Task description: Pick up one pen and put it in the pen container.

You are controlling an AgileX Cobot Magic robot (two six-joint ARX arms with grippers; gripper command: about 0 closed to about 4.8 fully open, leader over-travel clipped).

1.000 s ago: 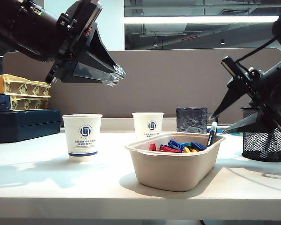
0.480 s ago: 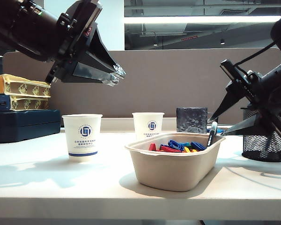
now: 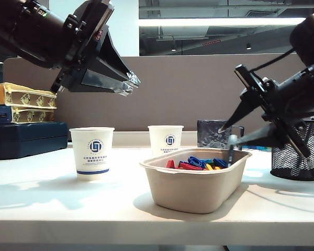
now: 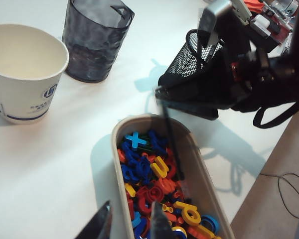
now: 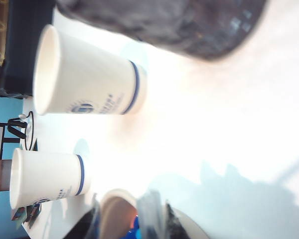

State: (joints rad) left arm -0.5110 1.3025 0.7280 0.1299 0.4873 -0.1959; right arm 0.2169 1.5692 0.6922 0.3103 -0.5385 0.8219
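High above the left part of the white desk (image 3: 52, 204), over the printed white paper cup (image 3: 92, 152), the left gripper (image 3: 129, 83) hangs with its fingers apart and empty. Toward the right, the slim black-barrelled pen (image 3: 231, 150) leans upright in the right end of the beige oblong tray (image 3: 194, 183) of coloured plastic letters, with the right gripper (image 3: 226, 135) astride its top, fingers apart and not yet clamped. A pinch so near the tip could let the pen pivot or slip among the letters, well short of the black wire-mesh pen container (image 3: 298, 157) near the desk's right edge.
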